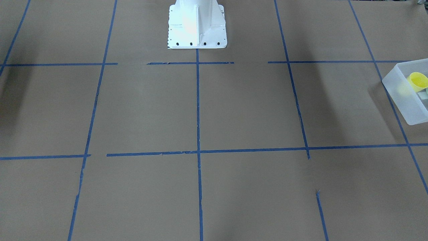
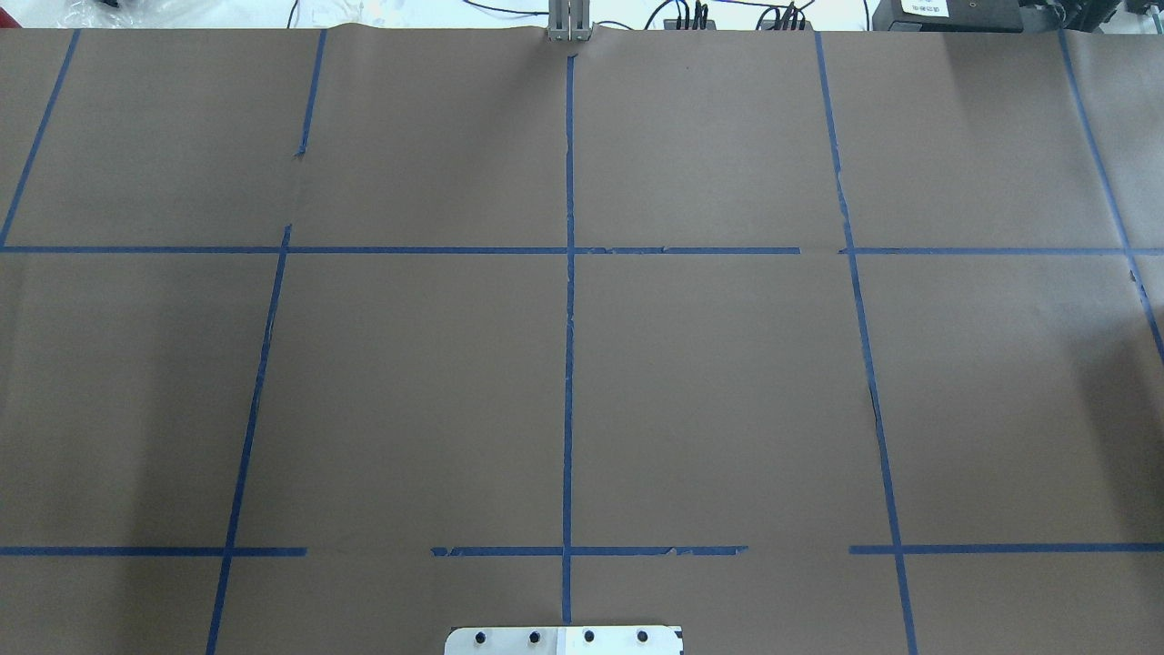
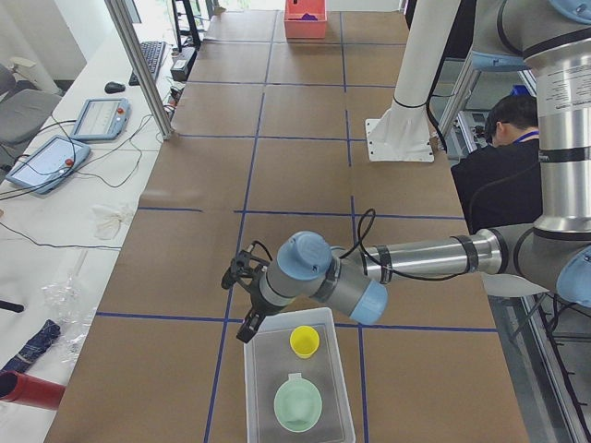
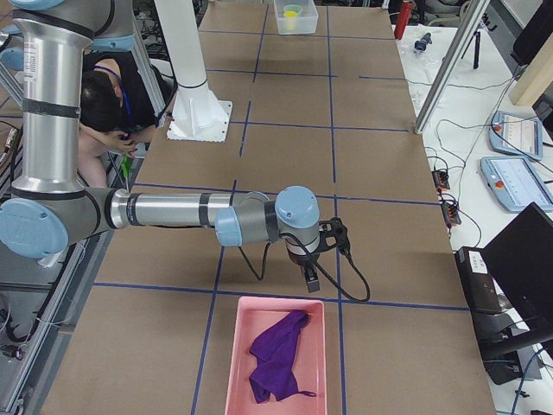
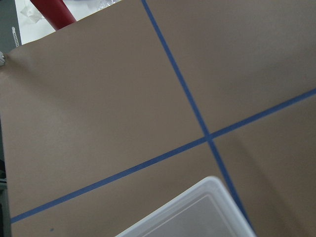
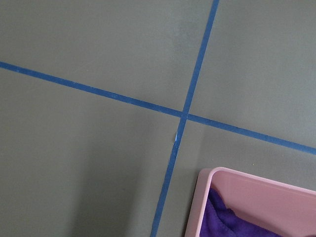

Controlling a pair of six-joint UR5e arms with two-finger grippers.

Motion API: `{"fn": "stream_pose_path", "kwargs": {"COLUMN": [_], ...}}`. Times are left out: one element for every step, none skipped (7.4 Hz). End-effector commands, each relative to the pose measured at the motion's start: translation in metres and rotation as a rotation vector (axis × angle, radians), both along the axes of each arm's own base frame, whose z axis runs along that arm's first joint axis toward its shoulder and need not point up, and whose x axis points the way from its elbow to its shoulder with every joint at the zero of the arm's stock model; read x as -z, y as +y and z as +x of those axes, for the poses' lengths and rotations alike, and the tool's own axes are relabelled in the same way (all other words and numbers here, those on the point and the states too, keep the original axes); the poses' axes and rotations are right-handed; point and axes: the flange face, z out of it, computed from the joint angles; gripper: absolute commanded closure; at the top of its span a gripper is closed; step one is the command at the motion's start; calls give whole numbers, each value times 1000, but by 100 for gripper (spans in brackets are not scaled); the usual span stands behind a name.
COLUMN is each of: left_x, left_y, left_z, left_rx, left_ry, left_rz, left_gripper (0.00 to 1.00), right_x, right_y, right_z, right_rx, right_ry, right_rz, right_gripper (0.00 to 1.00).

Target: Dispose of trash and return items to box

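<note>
At the table's left end, well away from the robot base (image 1: 197, 30), lies one box (image 3: 268, 355), a frosted white, see-through bin with low walls. It holds one cup (image 3: 305, 341), small, yellow and tapered, with its open mouth showing. It also holds one bowl (image 3: 298, 404), pale mint green, round, shallow and wider than the cup. Cup and bowl lie near each other but apart, with the cup nearer the left gripper (image 3: 246, 316).

That gripper hangs at the box's far corner. Whether it is spread or closed cannot be told, since only a side view catches it. The right gripper (image 4: 309, 277) hangs just beyond one pink tray (image 4: 238, 346) that holds one purple cloth (image 4: 276, 359), and its state cannot be told either.

The front view cuts the box off at the picture's edge, leaving the cup and only a sliver of the bowl visible. The left wrist camera sees a single box corner, and the right wrist camera sees one tray corner with a bit of cloth. Neither wrist view shows any fingers.
</note>
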Motion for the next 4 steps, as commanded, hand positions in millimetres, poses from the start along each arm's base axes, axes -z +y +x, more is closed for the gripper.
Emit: {"fn": "stream_pose_path", "kwargs": {"left_x": [93, 77, 24, -4], "left_y": [-26, -19, -21, -14], "left_z": [33, 36, 47, 45], "left_rx": [-49, -58, -78, -83], "left_ry": [10, 27, 50, 54], "left_rz": [-90, -137, -323, -377], "left_gripper": [0, 0, 0, 0], "right_x": [9, 10, 7, 1], "right_y": [-5, -6, -7, -5], "right_z": [-1, -11, -25, -31], "right_rx": [-78, -47, -16, -4], "right_ry": [-23, -23, -25, -24], "right_rz": [-66, -58, -68, -87], "right_gripper": [0, 0, 0, 0]}}
